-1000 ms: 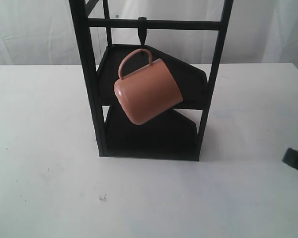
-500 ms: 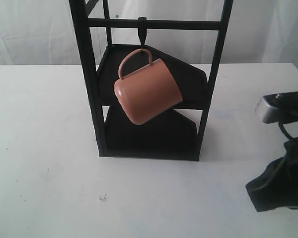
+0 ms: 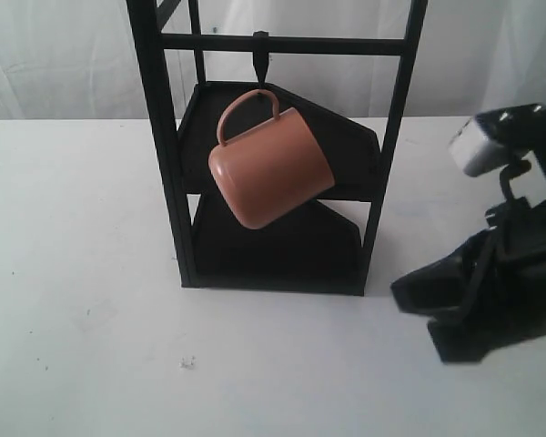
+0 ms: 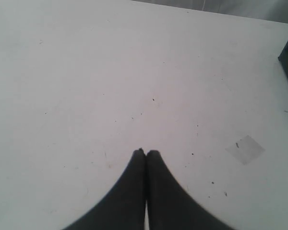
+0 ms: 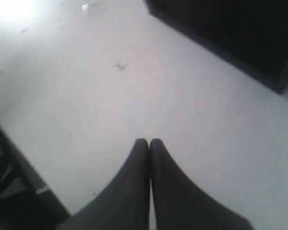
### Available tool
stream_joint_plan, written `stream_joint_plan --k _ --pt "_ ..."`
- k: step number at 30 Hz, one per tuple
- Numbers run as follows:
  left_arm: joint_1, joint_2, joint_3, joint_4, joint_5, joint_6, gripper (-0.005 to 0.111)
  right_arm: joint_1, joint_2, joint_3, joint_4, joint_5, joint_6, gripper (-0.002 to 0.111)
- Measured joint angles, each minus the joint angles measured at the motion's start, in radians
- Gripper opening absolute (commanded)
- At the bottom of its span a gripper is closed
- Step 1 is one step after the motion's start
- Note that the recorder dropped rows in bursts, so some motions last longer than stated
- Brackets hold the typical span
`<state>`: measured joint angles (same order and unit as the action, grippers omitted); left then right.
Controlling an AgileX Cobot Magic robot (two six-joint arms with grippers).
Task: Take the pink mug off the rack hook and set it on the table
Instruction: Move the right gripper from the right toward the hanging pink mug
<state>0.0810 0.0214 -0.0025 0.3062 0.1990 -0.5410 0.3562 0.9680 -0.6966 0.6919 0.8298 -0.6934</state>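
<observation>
The pink mug [image 3: 269, 167] hangs tilted by its thin loop handle from the rack hook [image 3: 262, 62], which points down from the crossbar of the tall black rack [image 3: 160, 137]. The rack stands on the white table [image 3: 82, 273]. My right gripper [image 3: 405, 296] is moving well above the table to the right of the rack's base, apart from the mug; in the right wrist view its fingertips [image 5: 149, 142] are pressed together with nothing between them. My left gripper [image 4: 146, 152] is shut over bare table and does not show in the exterior view.
The rack's two angular black shelves [image 3: 346, 146] sit behind and below the mug. A small white scrap [image 3: 188, 362] lies on the table in front of the rack. A pale tape patch [image 4: 245, 149] marks the table near the left gripper.
My right arm has come in from the right edge and moved left and up toward the rack's base. The mug and rack have not moved.
</observation>
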Motion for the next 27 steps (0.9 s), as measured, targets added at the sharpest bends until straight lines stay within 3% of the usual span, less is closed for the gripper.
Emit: stream_joint_plan --k 7,13,27 --pt "0.0 0.0 0.0 0.0 0.0 0.0 0.0 0.107 0.0 0.071 0.251 0.171 -0.385 0.0" --pt "0.0 0.0 0.0 0.0 0.0 0.0 0.0 0.157 0.0 0.077 0.29 0.178 -0.466 0.0" --pt "0.0 0.0 0.0 0.0 0.0 0.0 0.0 0.171 0.0 0.078 0.198 -0.188 -0.43 0.0"
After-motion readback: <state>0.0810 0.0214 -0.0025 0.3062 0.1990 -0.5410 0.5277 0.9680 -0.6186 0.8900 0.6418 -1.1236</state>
